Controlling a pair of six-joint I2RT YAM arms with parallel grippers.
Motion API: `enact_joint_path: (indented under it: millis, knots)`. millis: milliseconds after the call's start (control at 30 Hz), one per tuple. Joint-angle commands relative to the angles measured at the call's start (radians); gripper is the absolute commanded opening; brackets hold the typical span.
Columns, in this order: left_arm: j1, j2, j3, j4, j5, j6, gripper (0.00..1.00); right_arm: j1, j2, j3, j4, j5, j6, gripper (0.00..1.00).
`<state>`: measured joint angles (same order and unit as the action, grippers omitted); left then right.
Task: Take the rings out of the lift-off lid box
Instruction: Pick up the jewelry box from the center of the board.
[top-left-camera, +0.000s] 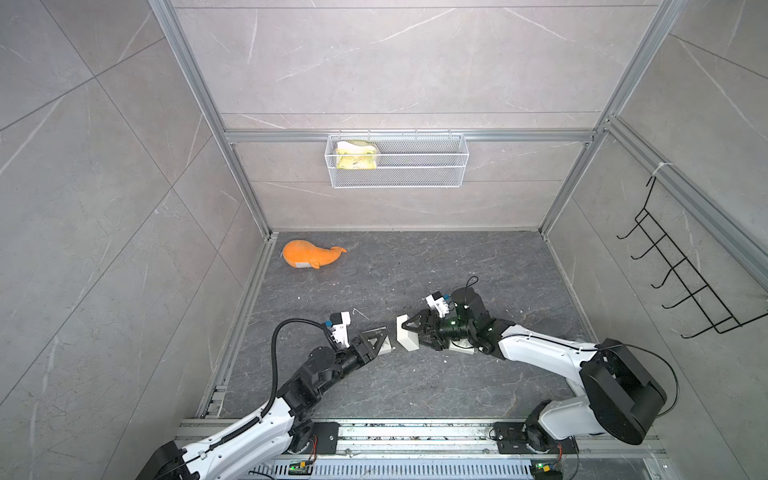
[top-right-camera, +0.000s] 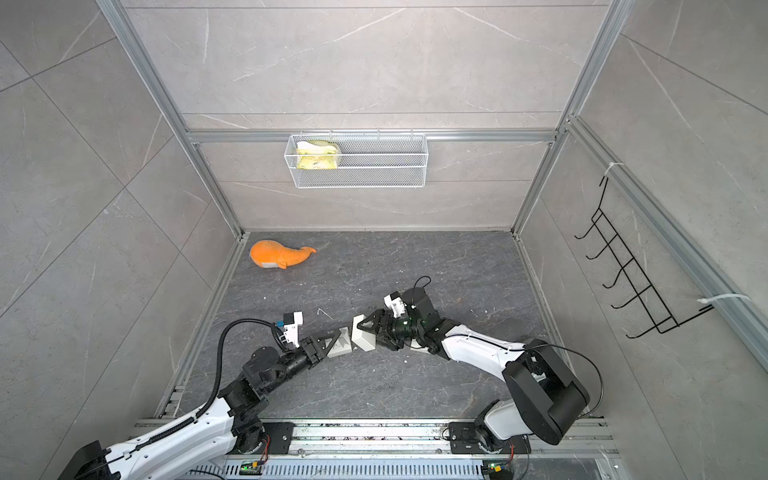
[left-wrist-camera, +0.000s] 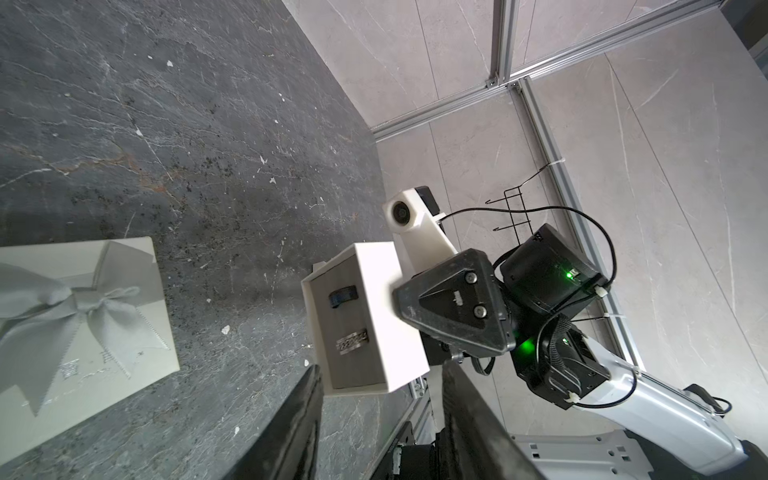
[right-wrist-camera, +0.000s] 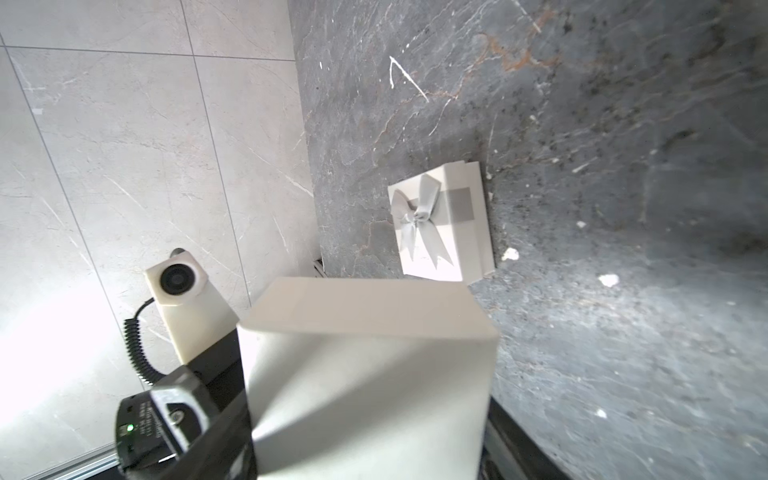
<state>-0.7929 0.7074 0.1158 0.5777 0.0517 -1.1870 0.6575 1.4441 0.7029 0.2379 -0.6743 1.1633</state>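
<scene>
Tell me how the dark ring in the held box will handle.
The dark ring sits half-sunk in the grey insert, so it probably resists pulling. It looks small and rigid, likely light; dropped on the table, it may roll.

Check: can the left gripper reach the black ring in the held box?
Probably yes: the right gripper holds the box, open side towards the left gripper, and the black ring sits exposed in its insert, nothing between.
</scene>
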Motion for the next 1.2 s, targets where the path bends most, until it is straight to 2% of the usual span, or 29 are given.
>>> enact_joint_path:
  millis: [0,100,200,333,633,1167]
  knots:
    - [-0.015,0.048,-0.025,0.176,-0.043,-0.043,0.39,-0.002,-0.019,-0.003,0.042,-0.015,0.028,0.71]
    - [-0.030,0.106,-0.005,0.246,-0.039,-0.037,0.31,-0.002,-0.017,-0.003,0.059,-0.018,0.041,0.71]
    - [-0.049,0.163,0.008,0.308,-0.040,-0.034,0.31,-0.002,-0.020,-0.006,0.073,-0.023,0.050,0.71]
    - [-0.054,0.189,-0.017,0.370,-0.070,-0.043,0.40,-0.002,-0.028,-0.007,0.073,-0.020,0.056,0.71]
    - [-0.061,0.140,-0.010,0.346,-0.097,-0.014,0.36,0.000,-0.028,-0.014,0.096,-0.029,0.063,0.71]
    - [-0.085,0.302,0.011,0.564,-0.103,-0.026,0.29,0.016,-0.040,-0.026,0.151,-0.042,0.075,0.71]
